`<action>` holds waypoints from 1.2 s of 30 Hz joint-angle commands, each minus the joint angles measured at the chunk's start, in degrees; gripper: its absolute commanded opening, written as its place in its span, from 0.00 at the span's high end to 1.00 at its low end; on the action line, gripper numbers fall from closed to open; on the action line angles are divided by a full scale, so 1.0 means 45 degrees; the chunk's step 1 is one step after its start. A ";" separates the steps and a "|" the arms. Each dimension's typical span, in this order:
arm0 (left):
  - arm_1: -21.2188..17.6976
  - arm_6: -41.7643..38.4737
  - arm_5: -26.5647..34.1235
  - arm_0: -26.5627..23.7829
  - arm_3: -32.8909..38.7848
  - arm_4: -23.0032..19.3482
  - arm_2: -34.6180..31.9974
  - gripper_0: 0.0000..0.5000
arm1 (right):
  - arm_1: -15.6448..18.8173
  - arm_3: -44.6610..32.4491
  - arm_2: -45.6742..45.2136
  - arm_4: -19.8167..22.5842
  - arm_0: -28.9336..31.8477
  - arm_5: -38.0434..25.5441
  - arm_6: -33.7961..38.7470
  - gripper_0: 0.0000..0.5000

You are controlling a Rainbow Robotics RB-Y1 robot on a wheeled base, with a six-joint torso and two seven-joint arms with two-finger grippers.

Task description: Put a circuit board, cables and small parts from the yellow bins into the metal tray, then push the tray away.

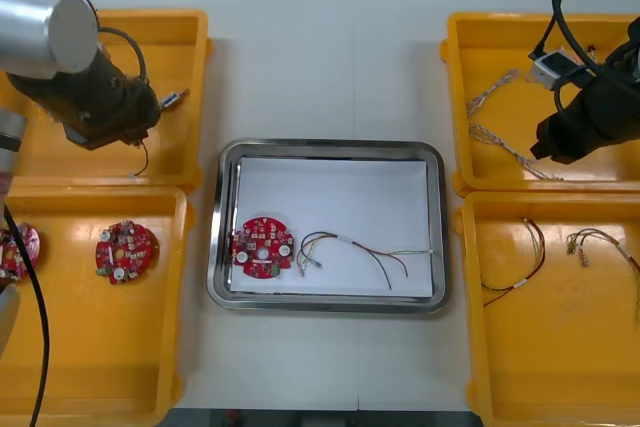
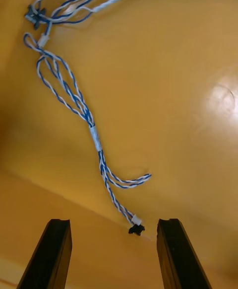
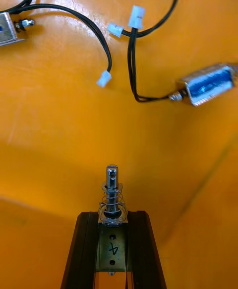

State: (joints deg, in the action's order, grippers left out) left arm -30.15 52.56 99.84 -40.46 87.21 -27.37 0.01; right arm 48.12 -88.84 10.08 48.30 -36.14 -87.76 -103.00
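In the front view the metal tray (image 1: 226,237) holds a red circuit board (image 1: 262,247) and a red and yellow cable (image 1: 360,250). My left gripper (image 1: 150,119) hangs over the far left yellow bin (image 1: 190,37). In the left wrist view it (image 3: 113,219) is shut on a small metal part (image 3: 112,194) with a spring and a black lead. My right gripper (image 1: 545,152) is low over the far right bin (image 1: 455,57). Its fingers (image 2: 52,249) stand open around the end plug of a twisted blue and white cable (image 2: 74,95).
Two more small metal parts (image 3: 206,84) with black leads lie on the far left bin's floor. The near left bin holds two red circuit boards (image 1: 126,250). Red and yellow cables (image 1: 520,257) lie in the near right bin (image 1: 470,347).
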 commanded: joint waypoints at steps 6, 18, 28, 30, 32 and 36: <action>-0.1756 -0.0802 0.2259 0.0124 0.2769 -0.1867 -0.1037 1.00 | 0.0419 0.0739 0.0866 0.0223 -0.0485 0.1514 -0.0567 0.00; -0.2010 -0.2150 0.2259 0.0183 0.4741 -0.3019 0.0096 1.00 | -0.0460 0.1794 0.0944 -0.0148 -0.0719 0.2100 -0.0509 0.00; -0.2010 -0.2931 0.2259 0.0280 0.6109 -0.3039 0.2088 1.00 | -0.0889 0.2126 0.1022 -0.0383 -0.0719 0.2803 -0.0314 0.00; -0.2010 -0.3068 0.2259 0.0280 0.6304 -0.2960 0.2538 1.00 | -0.0948 0.2126 0.1041 -0.0500 -0.0719 0.2803 -0.0294 0.00; -0.2010 -0.3263 0.2259 0.0280 0.6441 -0.2863 0.2909 1.00 | -0.0987 0.2126 0.1100 -0.0558 -0.0719 0.2803 -0.0255 0.00; -0.2010 -0.4415 0.2131 0.0280 0.6656 -0.2531 0.4334 1.00 | -0.1085 0.2223 0.1373 -0.0754 -0.0719 0.3018 -0.0118 0.00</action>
State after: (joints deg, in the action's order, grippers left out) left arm -37.11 39.27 109.60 -40.16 114.74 -40.20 15.57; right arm 44.07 -78.87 14.73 45.50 -37.07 -75.06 -105.30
